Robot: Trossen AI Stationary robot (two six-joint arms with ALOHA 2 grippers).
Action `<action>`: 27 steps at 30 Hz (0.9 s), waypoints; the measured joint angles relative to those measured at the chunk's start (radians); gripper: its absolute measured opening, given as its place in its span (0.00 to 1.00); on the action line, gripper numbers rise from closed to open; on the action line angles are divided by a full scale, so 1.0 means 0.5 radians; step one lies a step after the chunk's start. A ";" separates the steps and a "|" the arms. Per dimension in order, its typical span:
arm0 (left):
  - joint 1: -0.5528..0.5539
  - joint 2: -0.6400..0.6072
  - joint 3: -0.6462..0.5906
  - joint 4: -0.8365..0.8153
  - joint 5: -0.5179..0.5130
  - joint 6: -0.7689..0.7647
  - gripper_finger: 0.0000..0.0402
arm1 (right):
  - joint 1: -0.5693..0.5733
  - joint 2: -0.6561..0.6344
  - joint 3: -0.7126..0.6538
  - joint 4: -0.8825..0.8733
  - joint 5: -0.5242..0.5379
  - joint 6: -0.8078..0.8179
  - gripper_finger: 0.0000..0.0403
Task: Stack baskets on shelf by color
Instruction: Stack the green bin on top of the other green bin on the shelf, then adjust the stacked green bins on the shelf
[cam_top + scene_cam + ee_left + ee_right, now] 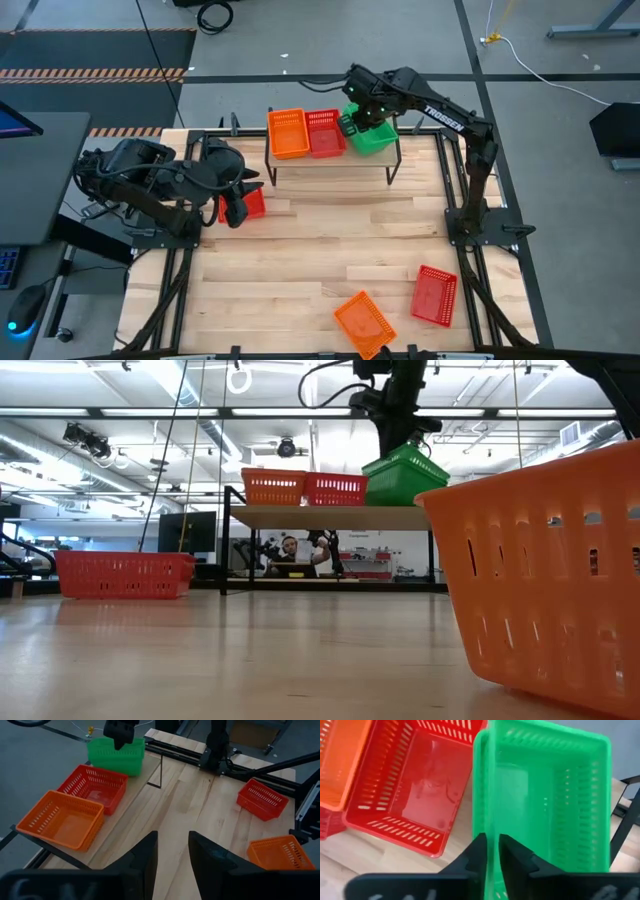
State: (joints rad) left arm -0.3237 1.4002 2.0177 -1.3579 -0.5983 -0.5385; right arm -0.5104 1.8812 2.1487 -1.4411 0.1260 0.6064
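Observation:
On the shelf (pixel 330 165) at the table's far side, an orange basket (pixel 287 132), a red basket (pixel 325 132) and a green basket (pixel 378 137) stand side by side. My right gripper (pixel 353 123) is shut on the green one, at the shelf's right end. Farther left, my left gripper (pixel 172 845) hangs open with nothing between its fingers, over a red basket (pixel 252 203) lying on the table's left. Another red basket (pixel 435 295) and an orange basket (pixel 363 322) lie near the front right. My right gripper has the green basket's side wall (pixel 487 820), the one next to the red basket, between its two fingers, one finger (pixel 515 855) inside the basket and one outside. The fingers slant steeply down from above. The basket's bottom is tilted, not flat on the shelf board (pixel 330 517).
Bare planks lie between the shelf and the front baskets (pixel 320 250). In the low view the near orange basket (pixel 540 590) fills the right side. People show in the room behind the table (pixel 290 550). A desk with a monitor stands off the table's left (pixel 30 170).

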 joint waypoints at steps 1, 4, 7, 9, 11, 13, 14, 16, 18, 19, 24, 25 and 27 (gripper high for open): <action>0.000 0.000 -0.001 0.000 0.000 0.000 0.29 | -0.003 0.000 0.000 -0.003 -0.009 0.007 0.17; 0.000 0.000 -0.001 0.000 0.000 0.000 0.29 | -0.006 0.000 0.000 -0.003 -0.025 0.007 0.23; -0.001 0.000 -0.001 0.000 0.000 -0.001 0.29 | -0.005 0.000 0.020 -0.005 -0.042 0.005 0.29; 0.000 0.000 -0.001 0.000 0.000 -0.001 0.29 | -0.005 0.000 0.064 -0.001 -0.045 -0.018 0.32; -0.001 0.000 -0.001 0.000 0.000 0.000 0.29 | 0.004 0.000 0.124 -0.001 -0.044 -0.073 0.35; 0.000 0.000 -0.001 0.000 0.000 0.000 0.29 | 0.014 0.000 0.201 -0.004 -0.045 -0.147 0.38; 0.000 0.000 0.000 0.000 0.000 0.001 0.29 | 0.022 0.000 0.248 -0.012 -0.048 -0.193 0.40; 0.000 0.000 0.000 0.000 0.000 0.003 0.29 | 0.031 0.000 0.339 -0.057 -0.106 -0.350 0.42; 0.000 0.000 -0.001 0.000 0.000 0.019 0.29 | 0.042 -0.001 0.417 -0.146 -0.207 -0.597 0.43; 0.000 0.000 -0.001 0.000 0.000 0.035 0.29 | 0.055 -0.012 0.418 -0.199 -0.226 -0.737 0.43; 0.000 0.000 0.000 0.000 0.000 0.052 0.29 | 0.143 -0.094 0.307 -0.267 -0.246 -1.493 0.43; 0.000 0.000 0.000 0.000 0.000 0.051 0.29 | 0.163 -0.100 0.307 -0.268 -0.234 -1.645 0.43; 0.000 0.000 -0.001 0.000 0.000 0.041 0.29 | 0.194 -0.102 0.304 -0.256 -0.165 -1.863 0.43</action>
State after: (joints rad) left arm -0.3237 1.4002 2.0174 -1.3577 -0.5983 -0.5180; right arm -0.4136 1.8301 2.3009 -1.5691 0.0434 -0.3249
